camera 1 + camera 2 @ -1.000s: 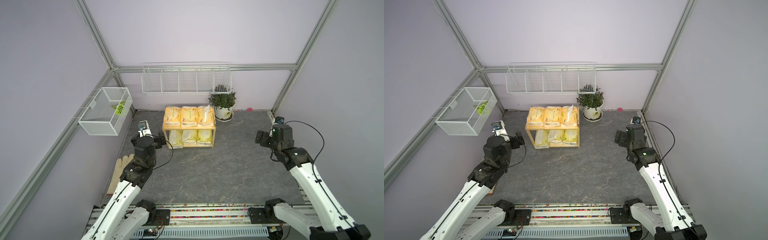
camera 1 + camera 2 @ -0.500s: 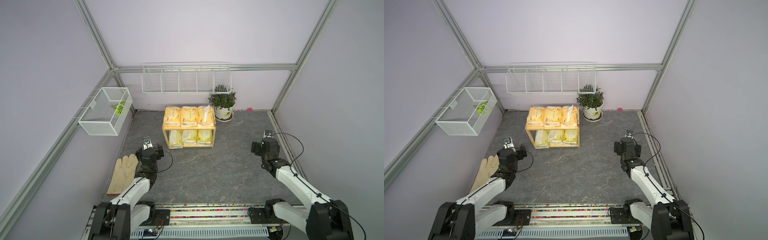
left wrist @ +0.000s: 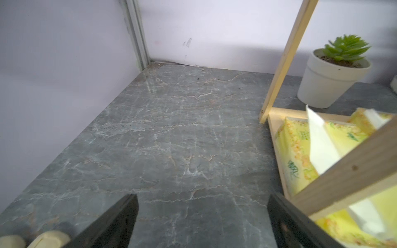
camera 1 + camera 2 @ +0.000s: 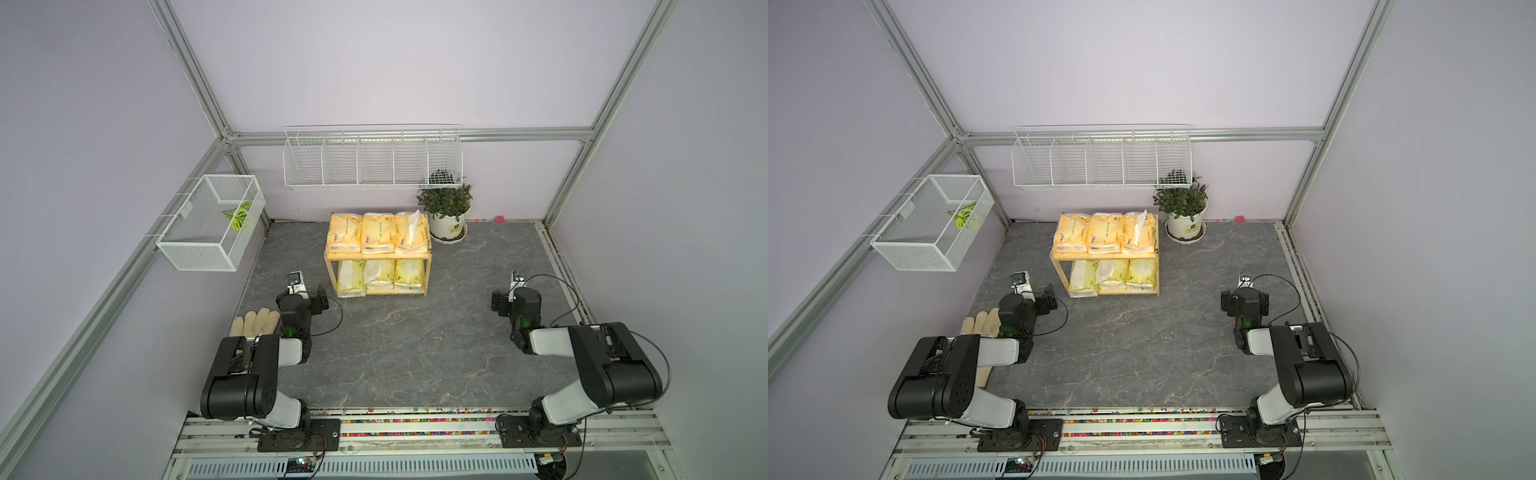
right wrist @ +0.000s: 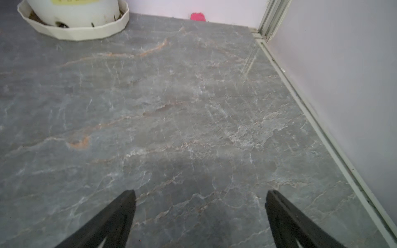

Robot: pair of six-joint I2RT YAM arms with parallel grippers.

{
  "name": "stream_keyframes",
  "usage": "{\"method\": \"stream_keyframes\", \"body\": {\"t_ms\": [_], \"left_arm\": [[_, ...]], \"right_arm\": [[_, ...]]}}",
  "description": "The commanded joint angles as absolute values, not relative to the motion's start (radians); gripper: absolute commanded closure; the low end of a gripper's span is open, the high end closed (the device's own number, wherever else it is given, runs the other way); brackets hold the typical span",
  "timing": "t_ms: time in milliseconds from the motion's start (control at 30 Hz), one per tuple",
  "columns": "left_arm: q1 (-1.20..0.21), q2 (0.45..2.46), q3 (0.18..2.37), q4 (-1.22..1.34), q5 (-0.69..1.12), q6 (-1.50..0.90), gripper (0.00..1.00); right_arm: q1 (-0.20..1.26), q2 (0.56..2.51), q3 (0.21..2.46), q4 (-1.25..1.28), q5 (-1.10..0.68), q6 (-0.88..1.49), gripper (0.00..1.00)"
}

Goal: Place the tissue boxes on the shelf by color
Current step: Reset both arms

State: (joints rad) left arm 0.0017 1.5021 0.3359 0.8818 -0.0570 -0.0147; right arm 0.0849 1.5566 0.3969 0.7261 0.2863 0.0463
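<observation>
**Six packs shelved by colour, both arms empty but still moving**

At the left edge of both top views, a white mesh basket hangs on the side wall. It holds only a green leaf-shaped thing and plays no part in the sorting. Below it, at lower left, a cream glove lies flat on the grey surface, partly hidden by the left arm. The left fingers are spread wide with nothing between them. They sit low, just beside the shelf's lower-left leg, seemingly clear of the load.

The shelf stands in the upper centre, under an empty-looking wire rack on the back wall. Its top tray carries the three orange-yellow packs side by side, and the raised rim likely stops them sliding off. The rightmost has a white tissue poking up. The lower tier holds the three lemon-yellow packs in a row that fills its width. With one colour per tier and no pack on the surface, the sorting looks finished.

Just right of the shelf, a potted plant sits in its saucer, close to the tray's corner.

At the right, the right fingers are likewise apart and empty. They are well apart from the shelf and aimed at bare surface. Both arms are folded down near their bases, which I read as settling into a parked pose that leaves the shelf unobstructed.
</observation>
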Motion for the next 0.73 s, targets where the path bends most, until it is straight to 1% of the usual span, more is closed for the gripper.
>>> {"method": "stream_keyframes", "body": {"t_ms": [0, 700], "left_arm": [[0.043, 1.504, 0.376, 0.869, 0.080, -0.034, 0.00], [0.043, 1.504, 0.373, 0.876, 0.079, -0.034, 0.00]], "right_arm": [[0.063, 1.532, 0.412, 0.808, 0.210, 0.043, 0.01], [0.062, 1.525, 0.407, 0.806, 0.209, 0.041, 0.01]]}}
